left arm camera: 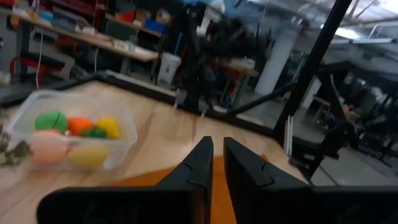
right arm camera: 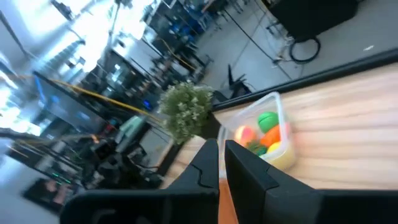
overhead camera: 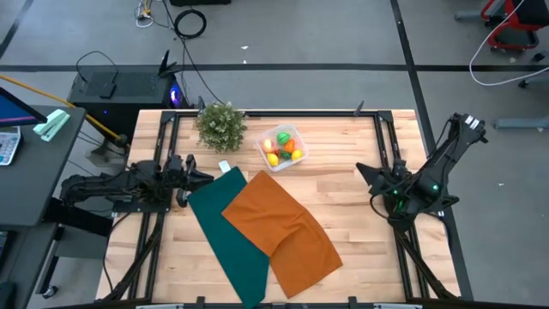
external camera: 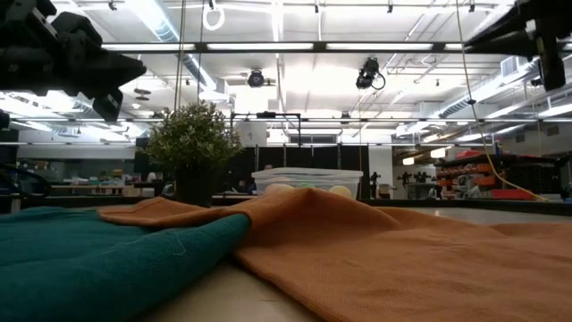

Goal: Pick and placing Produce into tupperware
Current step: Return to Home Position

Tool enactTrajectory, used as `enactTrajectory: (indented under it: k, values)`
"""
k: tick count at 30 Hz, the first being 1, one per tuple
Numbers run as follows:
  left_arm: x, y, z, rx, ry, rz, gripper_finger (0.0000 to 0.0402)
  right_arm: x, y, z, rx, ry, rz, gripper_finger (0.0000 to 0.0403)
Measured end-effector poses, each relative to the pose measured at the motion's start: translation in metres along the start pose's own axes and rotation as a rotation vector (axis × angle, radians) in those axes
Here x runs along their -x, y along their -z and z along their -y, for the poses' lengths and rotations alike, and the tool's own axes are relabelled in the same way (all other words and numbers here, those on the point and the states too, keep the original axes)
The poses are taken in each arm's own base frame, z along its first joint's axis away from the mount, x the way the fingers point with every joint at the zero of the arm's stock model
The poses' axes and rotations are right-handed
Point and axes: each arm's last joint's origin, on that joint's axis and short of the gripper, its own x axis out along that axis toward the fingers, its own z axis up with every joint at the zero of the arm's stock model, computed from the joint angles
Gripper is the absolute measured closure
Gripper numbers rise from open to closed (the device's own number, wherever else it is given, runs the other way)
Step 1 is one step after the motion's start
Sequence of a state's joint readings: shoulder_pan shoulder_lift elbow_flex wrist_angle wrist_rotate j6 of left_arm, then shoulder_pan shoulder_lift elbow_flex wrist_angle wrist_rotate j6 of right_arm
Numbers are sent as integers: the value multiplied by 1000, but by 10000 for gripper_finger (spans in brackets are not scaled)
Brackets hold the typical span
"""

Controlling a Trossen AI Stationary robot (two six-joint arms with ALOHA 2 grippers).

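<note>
The clear tupperware [overhead camera: 281, 148] stands on the far middle of the table and holds several toy produce pieces [overhead camera: 283, 146]: green, orange, yellow, red and peach. The left wrist view shows the tupperware [left arm camera: 127, 134] with the produce [left arm camera: 74, 134] inside, and so does the right wrist view, tupperware [right arm camera: 277, 99] and produce [right arm camera: 264, 134]. In the low view the tupperware [external camera: 308, 179] rises behind the orange cloth. My left gripper [overhead camera: 206, 176] hangs slightly open above the table's left side, apart from the box. My right gripper [overhead camera: 362, 172] hangs shut above the right side, and its fingers also hold nothing.
A bushy potted plant [overhead camera: 220, 125] stands just left of the tupperware. An orange cloth [overhead camera: 283, 227] lies rumpled over a green cloth [overhead camera: 225, 236] on the middle and near part of the table. A small white thing [overhead camera: 225, 166] lies by the green cloth's far corner.
</note>
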State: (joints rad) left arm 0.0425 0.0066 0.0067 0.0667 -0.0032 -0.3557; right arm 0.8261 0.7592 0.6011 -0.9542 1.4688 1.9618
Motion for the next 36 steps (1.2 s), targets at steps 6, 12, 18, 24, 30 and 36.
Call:
enactTrajectory:
  k: [6,12,18,24,30,36]
  values:
    - [0,-1,1,0,5,16,366,1,19,18,5,-31,-1,403]
    - [0,-2,1,-1,6,21,371,-1,31,47,12,-27,-2,403]
    - [0,-2,1,-1,5,23,362,-3,34,58,54,-20,8,403]
    - [0,-2,1,-1,5,24,360,-10,30,62,212,38,62,403]
    - [0,-2,1,-1,6,25,369,-11,24,71,315,70,75,403]
    - [0,-2,1,-1,6,26,370,-10,20,74,301,54,110,403]
